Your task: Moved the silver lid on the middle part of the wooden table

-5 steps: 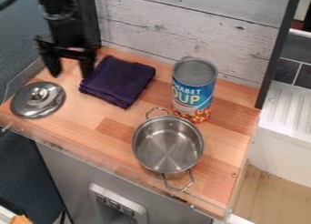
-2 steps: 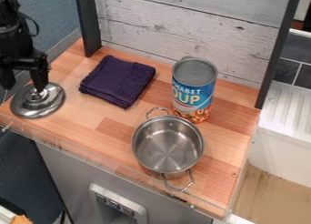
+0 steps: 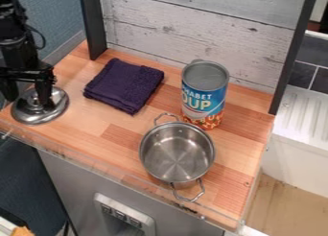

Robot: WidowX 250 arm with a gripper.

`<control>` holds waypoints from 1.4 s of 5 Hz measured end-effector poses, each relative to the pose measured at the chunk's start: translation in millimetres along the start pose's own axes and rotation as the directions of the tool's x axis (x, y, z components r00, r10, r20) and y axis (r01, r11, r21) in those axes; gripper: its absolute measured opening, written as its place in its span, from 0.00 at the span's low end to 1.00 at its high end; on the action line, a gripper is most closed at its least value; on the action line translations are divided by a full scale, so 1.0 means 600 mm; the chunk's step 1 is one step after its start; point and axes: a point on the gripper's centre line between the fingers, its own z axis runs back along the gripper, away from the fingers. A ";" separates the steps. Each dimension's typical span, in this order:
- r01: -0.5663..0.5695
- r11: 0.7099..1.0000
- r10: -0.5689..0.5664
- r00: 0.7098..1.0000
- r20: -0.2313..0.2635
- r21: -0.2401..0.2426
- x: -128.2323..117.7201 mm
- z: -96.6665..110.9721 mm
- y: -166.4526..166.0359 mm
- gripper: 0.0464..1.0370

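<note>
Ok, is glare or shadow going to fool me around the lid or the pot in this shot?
In the camera view, the silver lid mixes bright glints with dark reflected patches; the metal pot shows streaky shine on its inner bottom; the black gripper is dark enough to hide surface detail, so judging contact at the lid's knob looks risky.

Lid (image 3: 53, 111) shiny metal. Pot (image 3: 176, 156) smooth, shiny metal. Towel (image 3: 125, 86) soft-looking, rough cloth. Table (image 3: 109, 151) smooth wood.

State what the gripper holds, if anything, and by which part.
Nothing is held: the fingers stand wide apart at the silver lid, which lies on the table.
</note>
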 end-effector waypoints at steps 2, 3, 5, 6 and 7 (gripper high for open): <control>0.020 1.000 -0.020 1.000 -0.006 0.013 0.003 0.000 -0.011 0.34; 0.027 1.000 -0.027 1.000 -0.002 0.015 -0.003 0.000 -0.013 0.24; 0.101 0.995 -0.101 0.994 0.049 -0.003 -0.025 0.050 -0.070 0.24; 0.245 0.969 -0.244 0.968 0.062 -0.012 -0.045 0.060 -0.146 0.24; 0.340 0.940 -0.339 0.939 0.052 -0.017 -0.060 0.048 -0.194 0.24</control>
